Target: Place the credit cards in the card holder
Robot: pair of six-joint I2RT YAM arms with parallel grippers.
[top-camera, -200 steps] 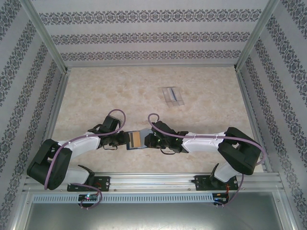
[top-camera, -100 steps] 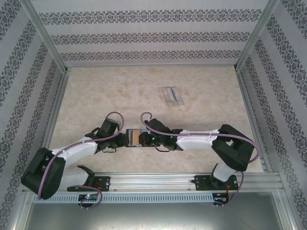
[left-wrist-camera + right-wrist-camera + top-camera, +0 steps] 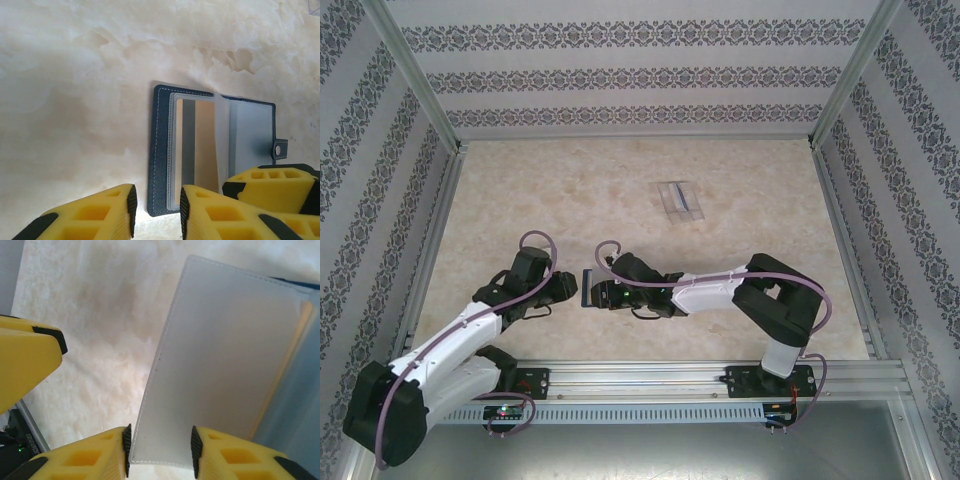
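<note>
The card holder (image 3: 161, 150) lies open on the table, navy cover down, its clasp tab at the right. In its clear sleeves shows a tan face with a grey stripe (image 3: 200, 145); I cannot tell whether it is one of the credit cards. My left gripper (image 3: 156, 200) is open, its pads either side of the holder's near left corner. My right gripper (image 3: 159, 440) is open too, with the free end of a frosted sleeve (image 3: 225, 350) standing loose between its fingers. In the top view the holder's left edge shows between the left gripper (image 3: 565, 290) and the right gripper (image 3: 597, 293).
A transparent plastic case (image 3: 680, 200) lies farther back on the marble-patterned table (image 3: 620, 200). Patterned walls and metal rails close in the sides. The right fingers (image 3: 270, 182) are over the holder's left part.
Both grippers have shifted left, the right arm stretching out and the left arm drawing back. The right jaws have parted from nearly shut.
</note>
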